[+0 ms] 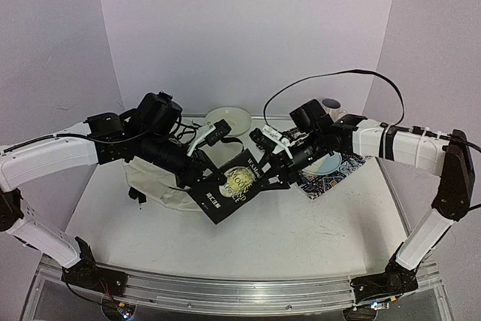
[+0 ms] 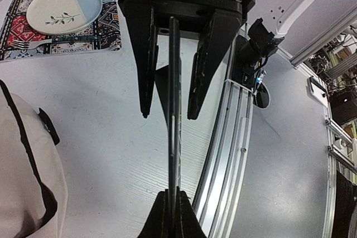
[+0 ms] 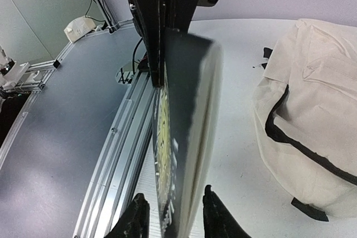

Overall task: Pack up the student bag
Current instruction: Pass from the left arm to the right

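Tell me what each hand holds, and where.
Left hand clamps the black book by one edge. Right hand straddles the opposite edge, fingers not visibly closed on it.

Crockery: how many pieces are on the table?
3. A cream bowl at the back centre; a blue-and-white plate on the patterned placemat at right; a cup beyond that plate. The book may hide others.

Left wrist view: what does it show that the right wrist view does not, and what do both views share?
Only the left wrist: a round pale plate with a leaf sprig, on a patterned cloth placemat. Only the right wrist: yellow print on the cover of the thin black book. Both: that book edge-on, the cream fabric backpack, the white table.
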Available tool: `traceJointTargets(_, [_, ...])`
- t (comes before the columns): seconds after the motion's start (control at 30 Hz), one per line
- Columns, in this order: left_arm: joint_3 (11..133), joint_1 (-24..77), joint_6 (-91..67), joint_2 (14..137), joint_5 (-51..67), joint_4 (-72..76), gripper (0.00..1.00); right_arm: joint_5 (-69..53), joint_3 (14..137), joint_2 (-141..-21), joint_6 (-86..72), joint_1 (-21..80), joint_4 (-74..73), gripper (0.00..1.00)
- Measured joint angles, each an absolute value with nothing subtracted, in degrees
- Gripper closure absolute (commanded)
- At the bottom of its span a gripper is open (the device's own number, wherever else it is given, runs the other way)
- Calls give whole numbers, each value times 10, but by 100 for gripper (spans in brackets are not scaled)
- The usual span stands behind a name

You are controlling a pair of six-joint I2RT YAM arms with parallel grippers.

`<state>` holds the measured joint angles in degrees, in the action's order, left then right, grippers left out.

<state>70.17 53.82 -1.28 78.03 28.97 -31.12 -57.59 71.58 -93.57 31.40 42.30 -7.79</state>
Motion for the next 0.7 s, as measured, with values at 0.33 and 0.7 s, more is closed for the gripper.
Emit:
traceJointTargets(0.33, [702, 538, -1, 785, 282, -316, 99, -583, 723, -942, 330, 424, -98, 99])
traceJointTargets(0.7, [705, 540, 4, 784, 216, -330, 81, -553, 724, -956, 267, 424, -89, 100])
